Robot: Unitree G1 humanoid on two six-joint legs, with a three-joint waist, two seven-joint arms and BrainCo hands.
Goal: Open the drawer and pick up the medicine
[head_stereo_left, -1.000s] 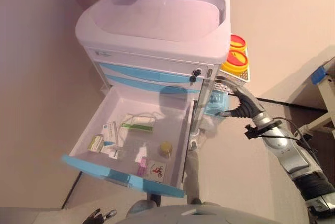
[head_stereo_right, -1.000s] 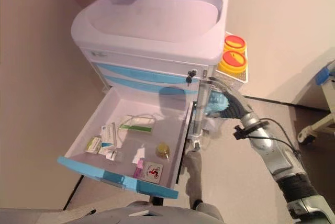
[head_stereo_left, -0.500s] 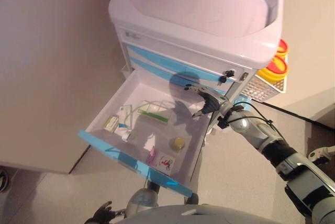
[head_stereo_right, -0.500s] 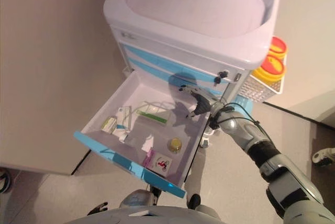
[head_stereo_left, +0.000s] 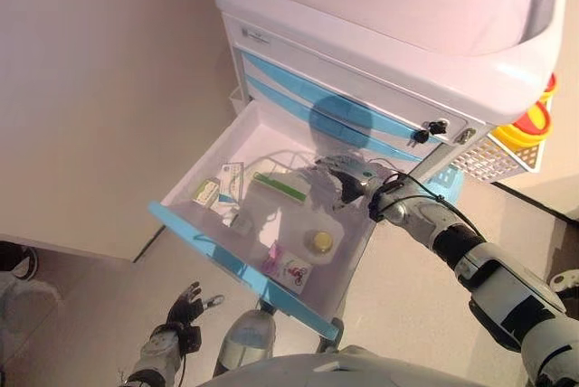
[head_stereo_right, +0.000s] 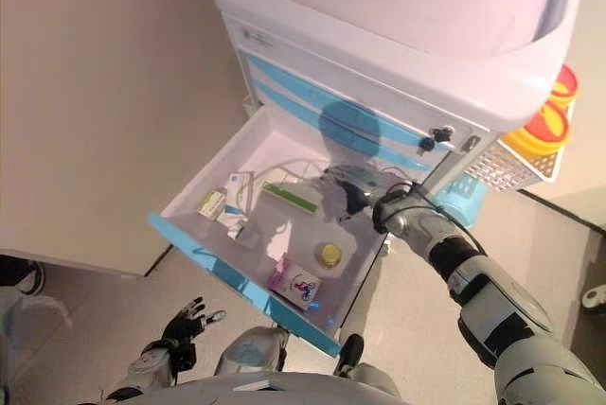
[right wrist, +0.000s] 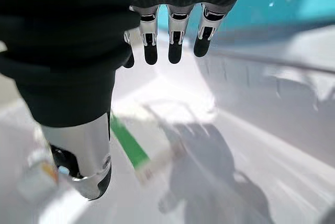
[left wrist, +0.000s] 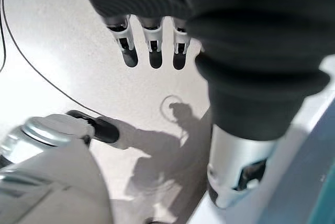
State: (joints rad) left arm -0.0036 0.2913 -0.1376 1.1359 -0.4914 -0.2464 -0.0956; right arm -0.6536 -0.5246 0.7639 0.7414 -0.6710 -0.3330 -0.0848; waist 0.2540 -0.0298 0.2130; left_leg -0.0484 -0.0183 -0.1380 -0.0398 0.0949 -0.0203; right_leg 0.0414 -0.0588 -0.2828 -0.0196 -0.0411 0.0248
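The cart's lower drawer [head_stereo_left: 217, 247] with a blue front stands pulled open. Inside lie two small medicine boxes [head_stereo_left: 206, 192] at its left, a long green-and-white box [head_stereo_left: 279, 188], a small round yellow jar [head_stereo_left: 320, 241] and a pink-printed card [head_stereo_left: 291, 271]. My right hand [head_stereo_left: 339, 174] reaches over the drawer's back right part, fingers straight, holding nothing. In the right wrist view its fingers [right wrist: 175, 46] hang above the green-and-white box [right wrist: 131, 150]. My left hand [head_stereo_left: 185, 307] hangs low below the drawer, open and empty, above the floor [left wrist: 63, 67].
The white cart [head_stereo_left: 389, 25] has closed blue drawers above the open one and a key in a lock [head_stereo_left: 425, 131]. A wire basket with red-lidded yellow containers [head_stereo_left: 534, 125] hangs on its right side. A wall runs at the left. A person's shoe [head_stereo_left: 14, 260] shows at the left edge.
My right hand has moved from beside the cart's right side to over the open drawer's back right part. The camera has shifted, and my left hand has come into view.
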